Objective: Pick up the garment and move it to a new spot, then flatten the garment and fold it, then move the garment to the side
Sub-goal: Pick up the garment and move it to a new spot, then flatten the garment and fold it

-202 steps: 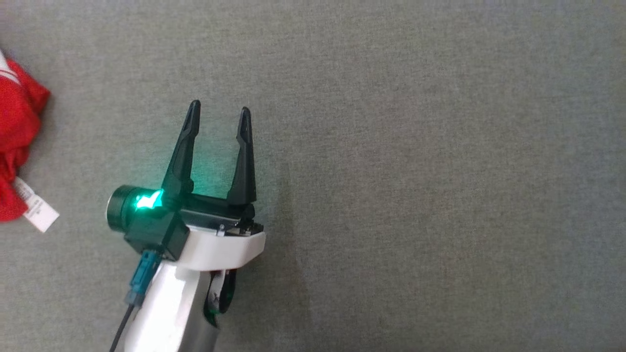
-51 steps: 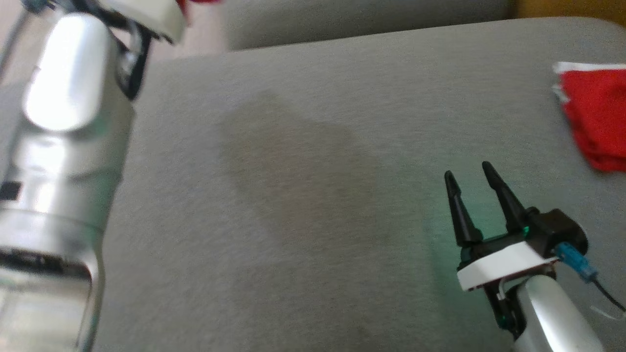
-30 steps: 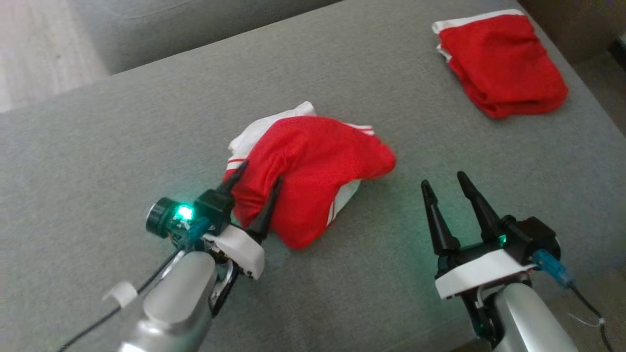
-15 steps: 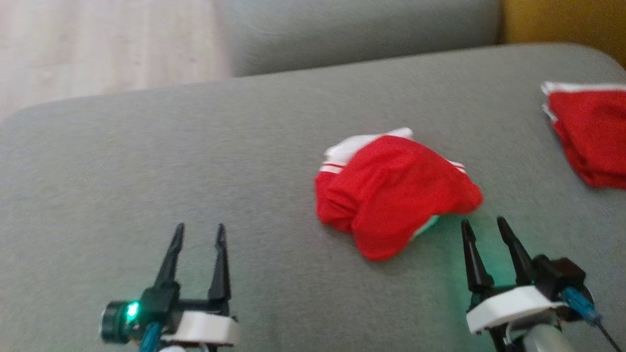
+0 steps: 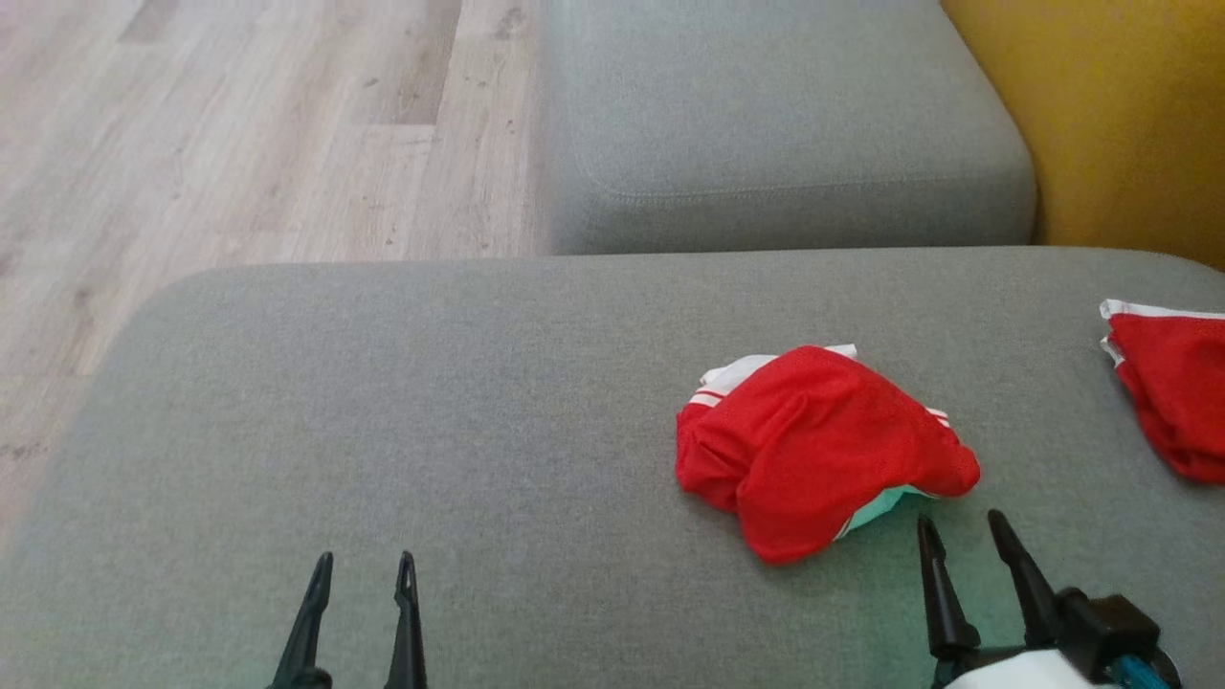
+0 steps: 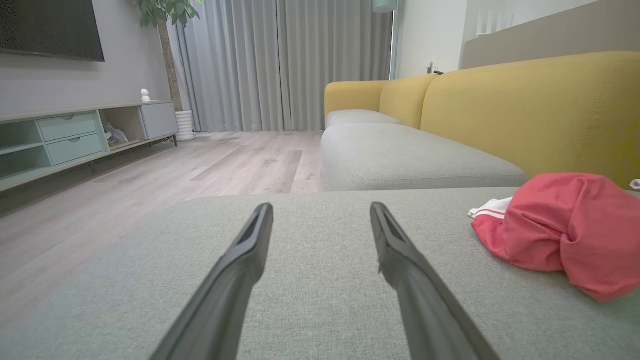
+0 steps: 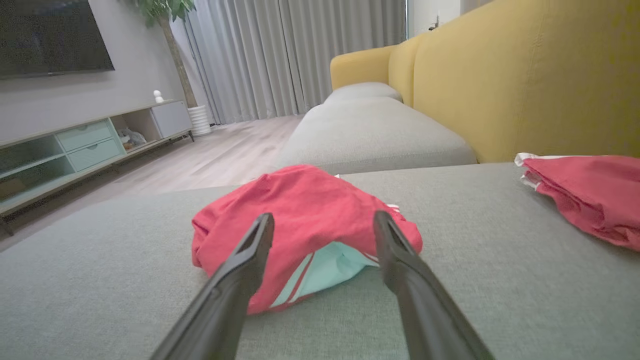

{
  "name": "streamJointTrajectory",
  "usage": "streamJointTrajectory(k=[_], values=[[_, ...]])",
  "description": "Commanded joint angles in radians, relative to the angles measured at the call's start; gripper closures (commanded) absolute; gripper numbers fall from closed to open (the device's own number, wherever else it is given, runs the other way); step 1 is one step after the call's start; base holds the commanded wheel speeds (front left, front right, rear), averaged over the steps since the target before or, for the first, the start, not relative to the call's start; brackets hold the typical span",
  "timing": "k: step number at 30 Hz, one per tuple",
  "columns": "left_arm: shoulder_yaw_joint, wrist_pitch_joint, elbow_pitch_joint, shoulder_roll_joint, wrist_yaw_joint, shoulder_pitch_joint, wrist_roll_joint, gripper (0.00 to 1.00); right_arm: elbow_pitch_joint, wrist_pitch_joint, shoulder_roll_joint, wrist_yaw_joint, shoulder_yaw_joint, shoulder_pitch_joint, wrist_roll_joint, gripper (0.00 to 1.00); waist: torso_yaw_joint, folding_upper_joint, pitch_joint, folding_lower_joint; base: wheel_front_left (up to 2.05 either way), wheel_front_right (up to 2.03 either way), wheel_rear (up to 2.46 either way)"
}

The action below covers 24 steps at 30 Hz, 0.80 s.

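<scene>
Head view looks down on a wide grey sofa seat point(image 5: 431, 402). The crumpled red garment point(image 5: 823, 440) lies on it in a heap right of centre. White trim with red stripes shows at the heap's far edge, and a pale mint lining peeks out at its near edge.

The right hand point(image 5: 961, 522) sits at the lower right, its two dark fingers spread wide and gripping nothing. Its tips point at the garment's near edge, close to it but not touching. The left hand point(image 5: 366, 560) shows at the bottom left, fingers likewise parted and empty, well apart from the garment, with bare grey fabric around it.

A second red garment point(image 5: 1172, 392) with white trim lies at the seat's right edge, apart from the heap. Beyond the seat are another grey cushion point(image 5: 766, 124), a yellow backrest point(image 5: 1129, 115) at the upper right and a pale wooden floor point(image 5: 239, 124) at the upper left.

In the right wrist view the heap lies straight ahead, just past the fingertips. In the left wrist view it lies off to the right.
</scene>
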Motion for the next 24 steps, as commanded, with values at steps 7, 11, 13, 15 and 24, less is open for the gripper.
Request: streamJointTrajectory(k=[7, 11, 13, 15, 24], values=[[0.054, -0.009, -0.017, -0.016, -0.005, -0.037, 0.018, 0.00, -0.046, -0.004, -0.007, 0.007, 0.042, -0.005, -0.008, 0.00, -0.029, -0.0001, -0.004, 0.0004, 0.00, 0.00, 0.00], [0.057, -0.009, -0.007, -0.017, -0.007, -0.040, 0.020, 0.00, -0.044, -0.004, -0.007, 0.007, 0.047, -0.003, -0.004, 0.00, -0.038, -0.0001, -0.004, 0.0004, 0.00, 0.00, 0.00], [0.057, -0.009, -0.005, -0.018, -0.007, -0.041, 0.020, 0.00, -0.042, -0.004, -0.007, 0.007, 0.047, -0.003, -0.004, 0.00, -0.039, -0.0001, -0.005, 0.0004, 0.00, 0.00, 0.00], [0.057, -0.009, -0.001, -0.018, -0.008, -0.042, 0.021, 0.00, -0.040, -0.004, -0.007, 0.007, 0.047, -0.004, -0.003, 0.00, -0.040, -0.0001, -0.004, 0.0004, 0.00, 0.00, 0.00], [0.043, -0.009, 0.008, -0.018, -0.009, -0.048, 0.015, 0.00, -0.039, -0.004, -0.007, 0.007, 0.040, -0.005, 0.003, 0.00, -0.032, -0.0001, -0.002, 0.0004, 0.00, 0.00, 0.00]])
